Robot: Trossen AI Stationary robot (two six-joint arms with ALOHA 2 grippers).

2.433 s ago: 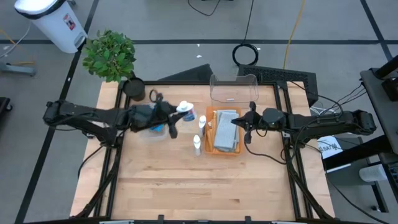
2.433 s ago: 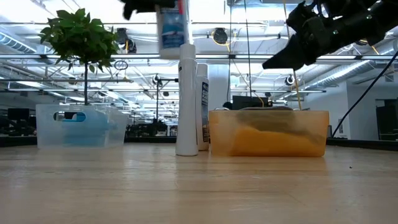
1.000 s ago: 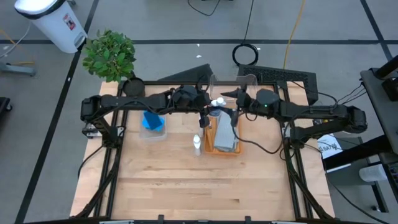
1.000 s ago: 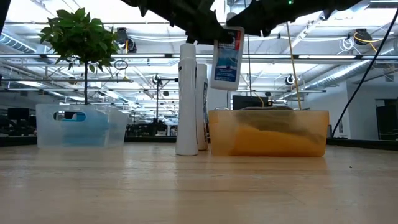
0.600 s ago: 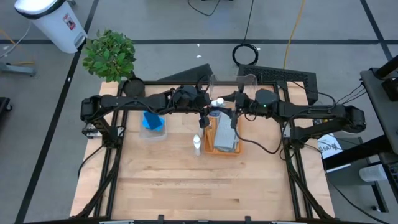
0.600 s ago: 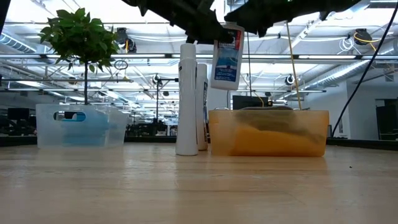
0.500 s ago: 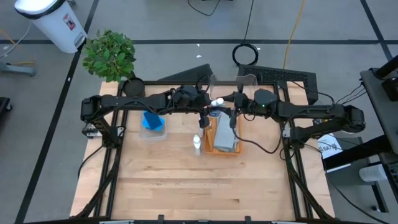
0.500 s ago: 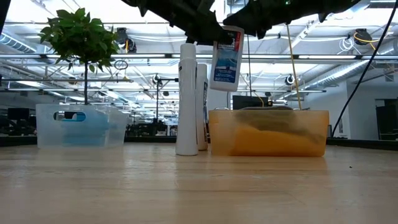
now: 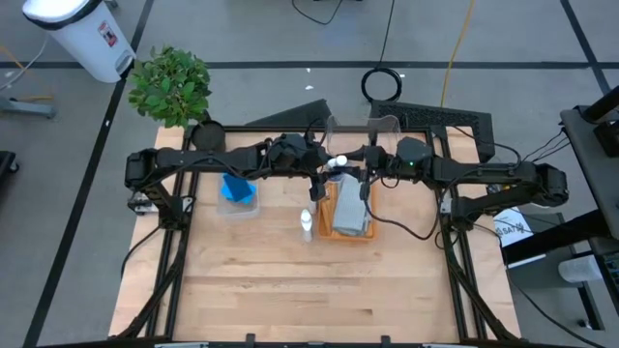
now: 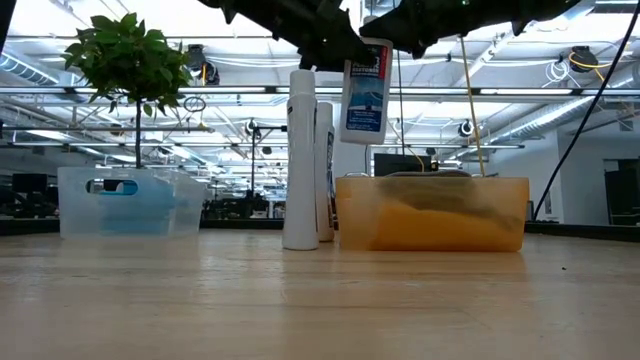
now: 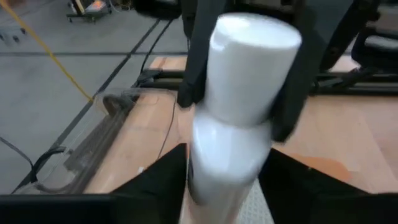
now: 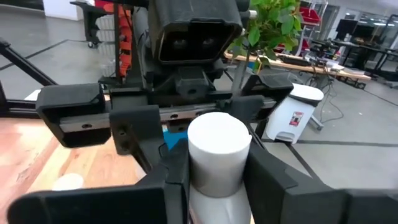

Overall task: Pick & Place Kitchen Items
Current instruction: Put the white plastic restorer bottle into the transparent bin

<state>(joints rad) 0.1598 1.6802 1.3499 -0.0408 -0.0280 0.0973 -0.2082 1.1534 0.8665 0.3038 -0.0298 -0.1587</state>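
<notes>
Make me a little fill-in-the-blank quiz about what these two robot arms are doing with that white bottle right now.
1. The held bottle hangs in the air, gripped by ____ grippers at once: the left gripper and the right gripper.
2. Two more white bottles stand upright on the ____.
3. The orange tray beside them holds folded ____.
4. The clear bin under the potted plant holds something coloured ____.

Missing words: two; table; cloths; blue
</notes>
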